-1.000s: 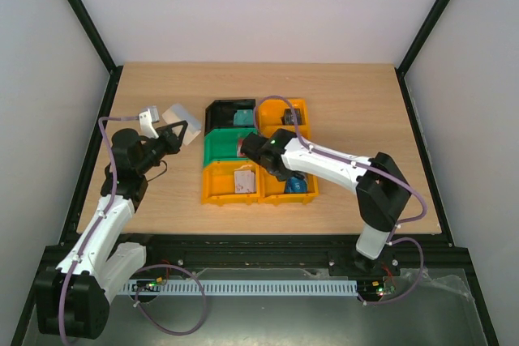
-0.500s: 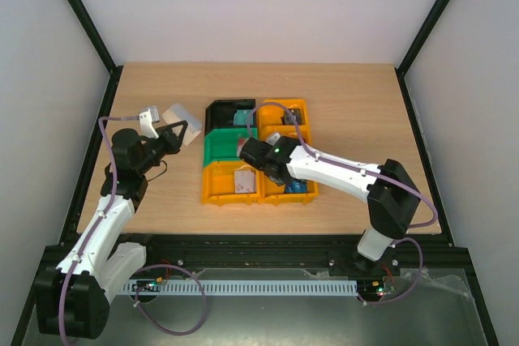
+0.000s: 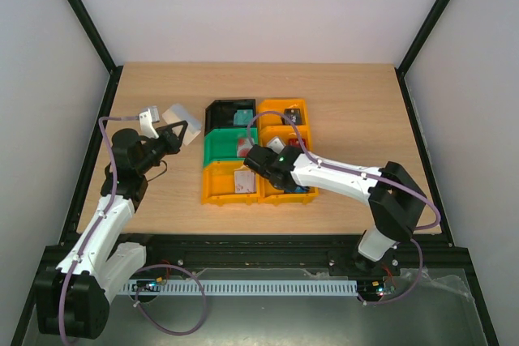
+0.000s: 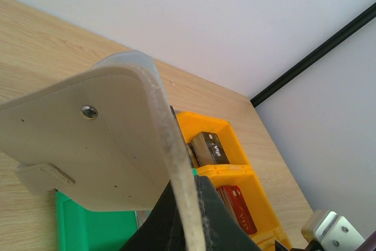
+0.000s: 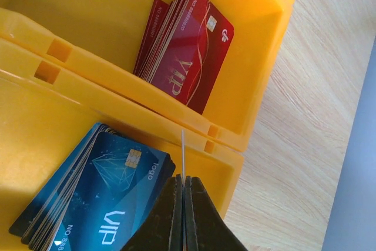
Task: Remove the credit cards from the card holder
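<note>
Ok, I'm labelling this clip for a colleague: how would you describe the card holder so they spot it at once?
Find the block of coloured bins on the wooden table, then look to its left. There the left pincer holds up the card holder, a flat whitish sleeve; unlike the bright cards, it sits in no bin.

a robotics lab test cell, not a home or shop. plain white panels (image 3: 259, 6) close it in on three sides, held by black frame posts (image 3: 81, 14). inside is a light wood tabletop (image 3: 357, 95) with two small white and black robot arms, left (image 3: 101, 224) and right (image 3: 340, 174), fixed at its near edge beside a slotted cable duct (image 3: 243, 288). coloured plastic sorting bins (image 3: 219, 147) sit mid-table.
</note>
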